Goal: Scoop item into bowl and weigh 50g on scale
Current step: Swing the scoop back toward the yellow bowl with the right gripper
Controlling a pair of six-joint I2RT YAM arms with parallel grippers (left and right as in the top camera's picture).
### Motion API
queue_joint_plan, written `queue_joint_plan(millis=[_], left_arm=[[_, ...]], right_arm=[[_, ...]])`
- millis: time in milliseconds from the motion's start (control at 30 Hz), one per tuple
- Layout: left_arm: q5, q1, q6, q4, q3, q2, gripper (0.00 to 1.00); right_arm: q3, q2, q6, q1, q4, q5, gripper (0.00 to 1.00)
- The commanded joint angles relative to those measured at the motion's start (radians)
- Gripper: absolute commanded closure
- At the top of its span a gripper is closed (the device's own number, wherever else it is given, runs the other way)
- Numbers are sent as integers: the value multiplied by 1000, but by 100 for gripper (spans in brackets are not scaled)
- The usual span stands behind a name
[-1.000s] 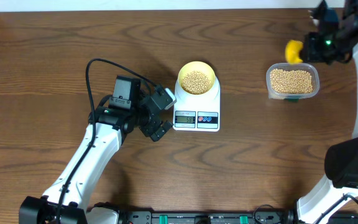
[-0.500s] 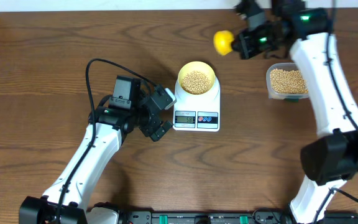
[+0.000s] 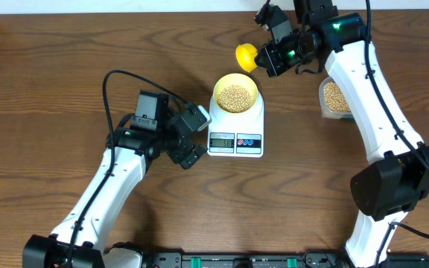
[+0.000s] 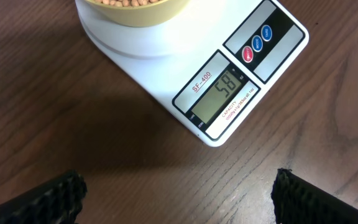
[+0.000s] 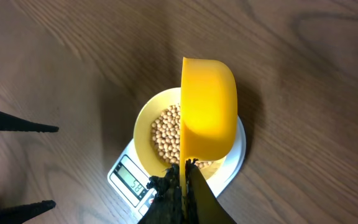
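While the right end effector (image 5: 184,177) grips the scoop (image 3: 245,56) by the bowl (image 3: 216,91), left end effector (image 3: 199,138) gaping empty, the scale (image 3: 235,151) seems over target: remove beans (image 3: 235,97).

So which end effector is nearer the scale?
Left. The left end effector is just beside the scale; the right end effector is past the bowl, holding a scoop.

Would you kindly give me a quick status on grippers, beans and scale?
Left gripper open, beside scale. Right gripper shut on yellow scoop, by the bowl. Beans in bowl on scale; display looks like 58. Nothing blocking.
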Motion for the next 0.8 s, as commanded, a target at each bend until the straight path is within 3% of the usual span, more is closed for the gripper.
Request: queue_joint_plan(millis=[0, 767], left_arm=[[13, 5, 14, 0, 1, -13, 3], [13, 5, 14, 0, 1, -13, 2]], right_arm=[[13, 1, -4, 8, 0, 1, 99], [13, 1, 8, 7, -1, 39, 99]])
